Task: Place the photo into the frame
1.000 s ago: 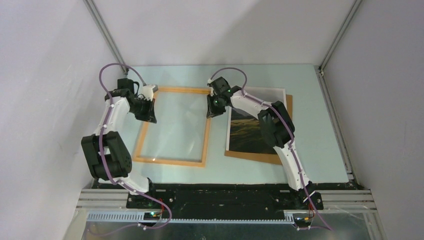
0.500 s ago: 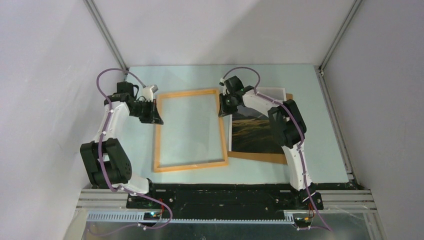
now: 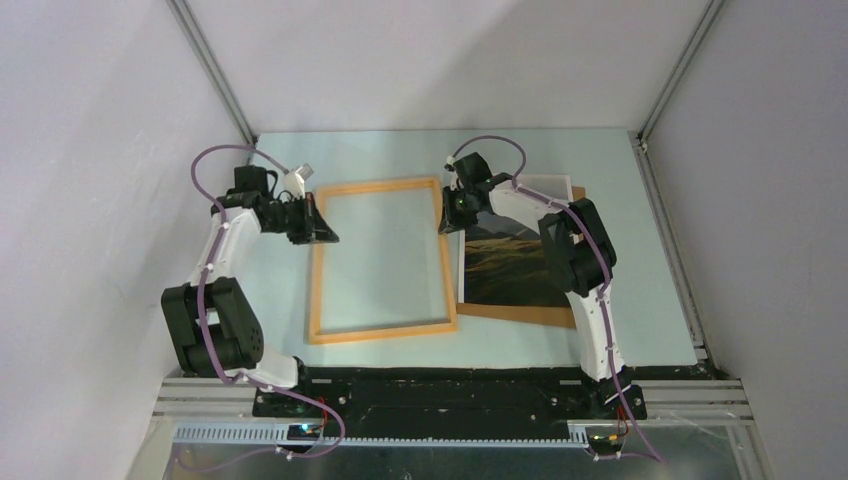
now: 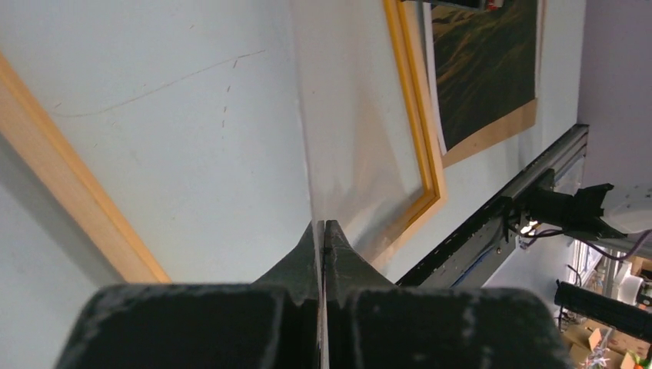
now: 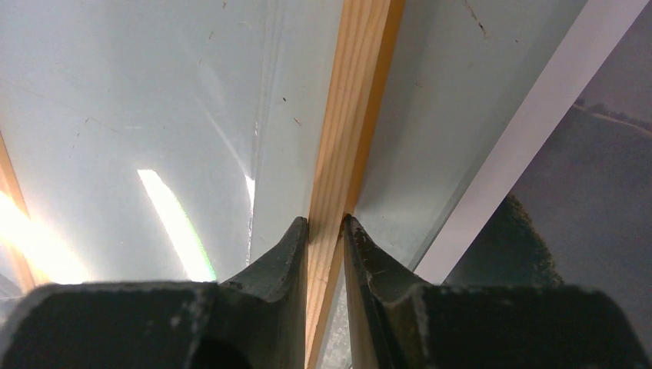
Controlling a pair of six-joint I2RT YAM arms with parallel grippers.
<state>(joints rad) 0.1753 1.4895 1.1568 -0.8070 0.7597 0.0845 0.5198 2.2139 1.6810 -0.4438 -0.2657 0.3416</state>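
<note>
– On the table, where is the frame now?

– It lies flat near the middle. A moment ago it sat more to the left and crooked. Now it is over to the right and straighter. Its right side is just beside the photo.

– Who holds it?

– Only the right arm. The right gripper is pinched narrow on the wood of the right side, near the far corner. The left gripper is pinched almost flat near the far left corner. Something very thin sits between its fingers. I think it is the clear pane.

– And the photo?

– It lies picture up on the brown board, right of the frame. No gripper touches it. The right arm hides part of it.

– So is the job done?

– No. The photo is not in the frame yet. But the two are side by side now, so I think the photo has only a short way to go. One gripper must let go first to fetch it.
</note>
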